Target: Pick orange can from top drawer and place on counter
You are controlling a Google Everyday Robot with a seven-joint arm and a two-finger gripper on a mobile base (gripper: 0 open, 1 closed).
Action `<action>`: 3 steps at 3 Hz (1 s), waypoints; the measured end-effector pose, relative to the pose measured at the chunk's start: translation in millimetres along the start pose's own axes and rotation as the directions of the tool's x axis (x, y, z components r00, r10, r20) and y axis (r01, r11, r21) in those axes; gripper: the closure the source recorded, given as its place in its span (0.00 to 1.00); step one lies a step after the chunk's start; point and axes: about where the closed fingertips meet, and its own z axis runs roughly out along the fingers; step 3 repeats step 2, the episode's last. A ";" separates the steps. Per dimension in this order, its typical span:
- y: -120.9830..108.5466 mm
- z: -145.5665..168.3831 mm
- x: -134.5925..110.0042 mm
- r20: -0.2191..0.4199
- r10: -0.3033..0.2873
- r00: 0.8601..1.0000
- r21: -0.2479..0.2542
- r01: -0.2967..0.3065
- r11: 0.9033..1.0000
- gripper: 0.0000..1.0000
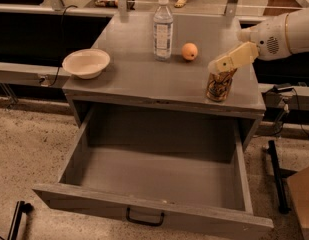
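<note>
The orange can [217,86] stands upright on the counter [144,79], near its right front corner. My gripper [220,66] comes in from the right on a white arm and sits right at the can's top, covering its rim. The top drawer [154,214] is pulled fully out below the counter. Its grey inside shows nothing in it, and its black handle [145,217] is on the front panel.
A water bottle [163,30] and a round orange fruit [190,51] stand at the back middle of the counter. A pale bowl [86,63] sits at its left edge. A black stand [276,174] rises from the floor right of the drawer.
</note>
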 end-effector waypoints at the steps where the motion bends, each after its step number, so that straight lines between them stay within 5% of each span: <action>1: 24.2 -18.3 -19.4 0.029 -0.173 0.985 -0.086 0.175 0.981 0.00; 3: 24.2 -18.3 -19.4 0.029 -0.173 0.985 -0.086 0.175 0.981 0.00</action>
